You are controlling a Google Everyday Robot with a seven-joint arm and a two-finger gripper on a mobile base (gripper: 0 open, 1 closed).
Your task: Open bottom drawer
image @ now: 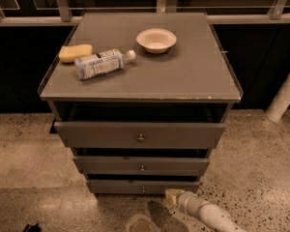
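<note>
The bottom drawer [143,186] is the lowest and slimmest of three grey metal drawer fronts, with a tiny round knob [143,190] at its centre. It sits set back under the middle drawer [141,166] and the tall top drawer [140,135]. My gripper [173,196] is low at the bottom right, at the end of my white arm [208,214]. Its tan tip is just below and right of the bottom drawer's front, a short way right of the knob.
On the grey cabinet top [193,76] lie a yellow sponge [75,52], a plastic bottle on its side [102,63] and a white bowl [156,40]. A white post [285,98] stands at the right. Speckled floor [29,178] surrounds the cabinet.
</note>
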